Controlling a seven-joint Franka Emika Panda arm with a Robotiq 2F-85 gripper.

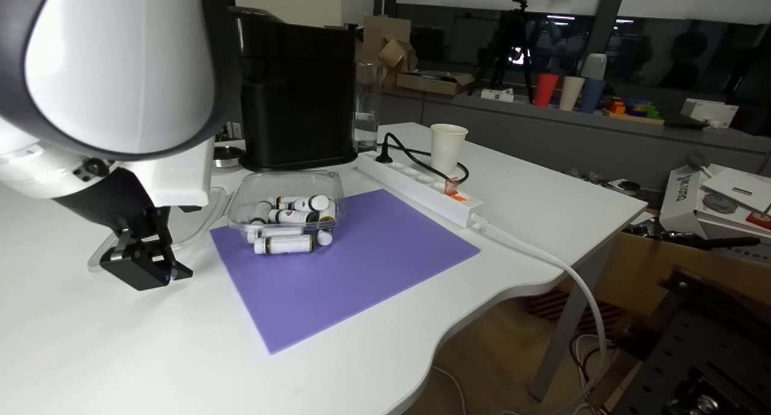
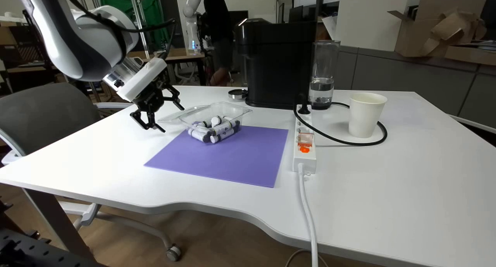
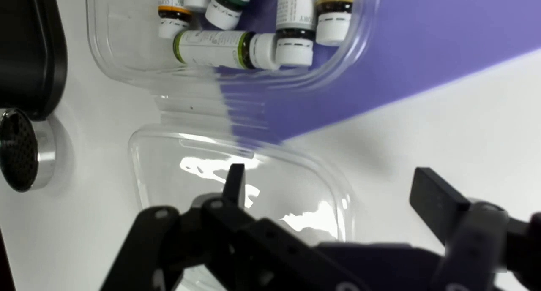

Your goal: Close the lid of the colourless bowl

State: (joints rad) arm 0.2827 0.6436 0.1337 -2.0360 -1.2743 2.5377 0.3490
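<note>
The colourless bowl stands open, partly on the purple mat, with several small white-labelled bottles in it. It also shows in an exterior view and the wrist view. The see-through lid lies folded back flat beside it, joined by a clear hinge strip; it shows in both exterior views. My gripper is open and empty. In the wrist view one finger is over the lid and the other is past its edge. In both exterior views the gripper is at the lid; contact cannot be told.
The purple mat lies under part of the bowl. A black machine and a round metal tin stand behind. A white power strip with a black cable, a white cup and a clear cylinder stand beyond the mat.
</note>
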